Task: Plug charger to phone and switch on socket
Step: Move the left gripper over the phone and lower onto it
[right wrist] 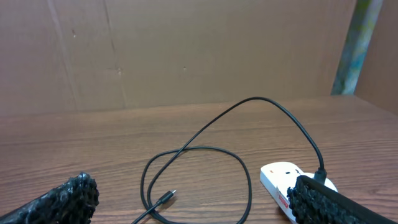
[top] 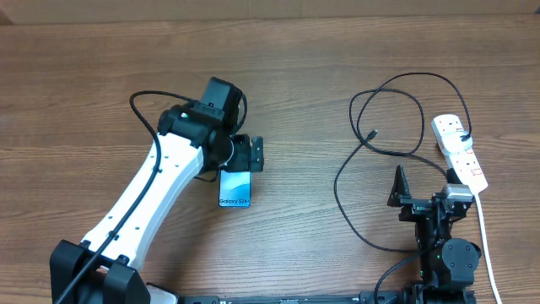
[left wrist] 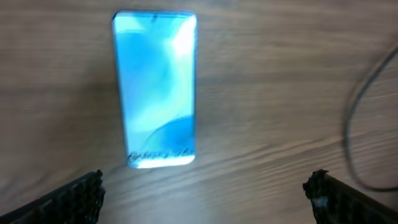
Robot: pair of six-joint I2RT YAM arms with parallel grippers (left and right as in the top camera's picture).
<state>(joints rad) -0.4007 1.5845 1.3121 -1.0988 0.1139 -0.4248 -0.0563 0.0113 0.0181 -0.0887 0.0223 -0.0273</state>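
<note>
A: Our left gripper [left wrist: 205,198] hangs wide open just over the phone [left wrist: 154,87], which lies flat on the table, screen up and untouched.

B: It's slim and slick, so we'd pinch its long edges. Our right gripper [right wrist: 193,202] gapes empty too.

A: Beyond it the charger [right wrist: 185,148] loops limply toward the socket [right wrist: 280,180].

B: The cable looks floppy, so we should grab just behind the plug tip [right wrist: 166,198].

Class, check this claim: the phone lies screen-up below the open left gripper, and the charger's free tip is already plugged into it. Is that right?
Not quite. The overhead view shows the charger tip lying loose on the table, well apart from the phone, not plugged into it. The rest holds: the phone lies screen-up below the open left gripper.
</note>
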